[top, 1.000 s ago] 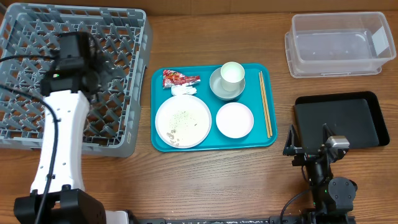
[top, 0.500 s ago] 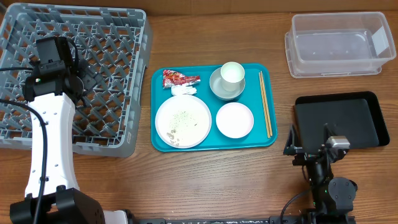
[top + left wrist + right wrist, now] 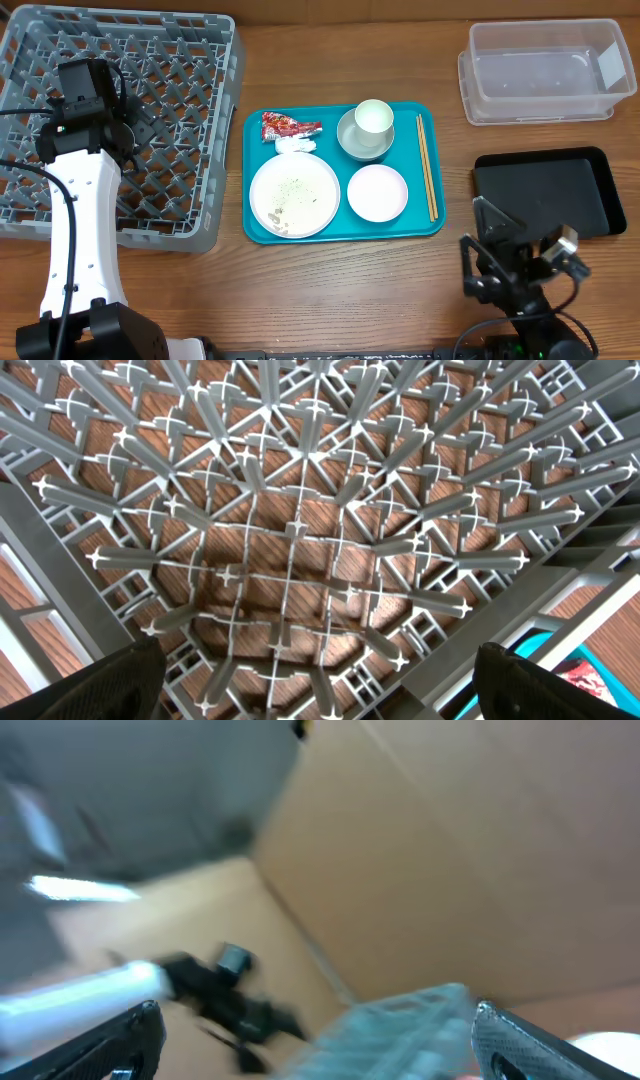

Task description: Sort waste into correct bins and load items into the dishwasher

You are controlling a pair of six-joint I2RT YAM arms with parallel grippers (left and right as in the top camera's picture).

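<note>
The grey dishwasher rack [image 3: 222, 150] stands at the left, and its lattice floor [image 3: 300, 550] fills the left wrist view. My left gripper [image 3: 128, 128] [image 3: 320, 685] hangs open over the rack, holding nothing. On the teal tray [image 3: 432, 225] lie a red wrapper [image 3: 288, 125], a white tissue [image 3: 294, 146] and a plate [image 3: 294, 194] with crumbs. A cup [image 3: 373, 117] sits in a greyish bowl [image 3: 352, 145], with a white bowl [image 3: 377, 192] below them. My right gripper [image 3: 483, 243] [image 3: 320, 1045] is open and empty near the black bin [image 3: 550, 190]. The clear tub [image 3: 545, 70] is at the far right.
Thin wooden chopsticks [image 3: 426, 165] lie along the tray's right side. The right wrist view is blurred and shows a cardboard wall [image 3: 480, 850] and the far side of the table. Bare wood [image 3: 350, 270] lies in front of the tray.
My left arm shifted left over the rack, then held still. In the last half second my right arm has swung and tilted, its wrist view now blurred.
</note>
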